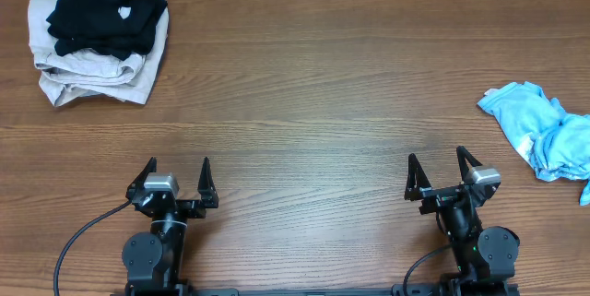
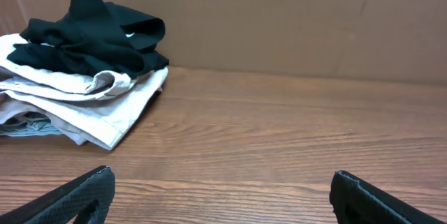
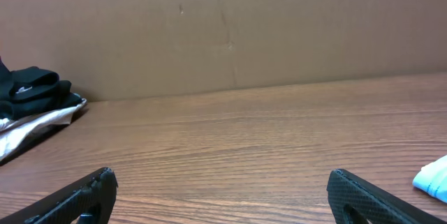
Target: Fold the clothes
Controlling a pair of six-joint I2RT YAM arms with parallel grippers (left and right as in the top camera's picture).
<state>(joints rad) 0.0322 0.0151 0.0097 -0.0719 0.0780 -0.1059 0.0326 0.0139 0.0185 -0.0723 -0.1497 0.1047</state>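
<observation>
A stack of clothes lies at the far left corner: a black garment (image 1: 101, 10) with a small white logo rests on folded beige fabric (image 1: 92, 70). The left wrist view shows the same black garment (image 2: 91, 32) on the beige one (image 2: 98, 105). A crumpled light blue garment (image 1: 544, 130) lies at the right edge, and its corner (image 3: 434, 176) shows in the right wrist view. My left gripper (image 1: 177, 169) and right gripper (image 1: 435, 163) stand open near the front edge, both far from any cloth, with nothing between their fingers.
The wooden table (image 1: 304, 102) stretches bare between the two piles. A brown cardboard wall (image 3: 230, 28) closes off the far side.
</observation>
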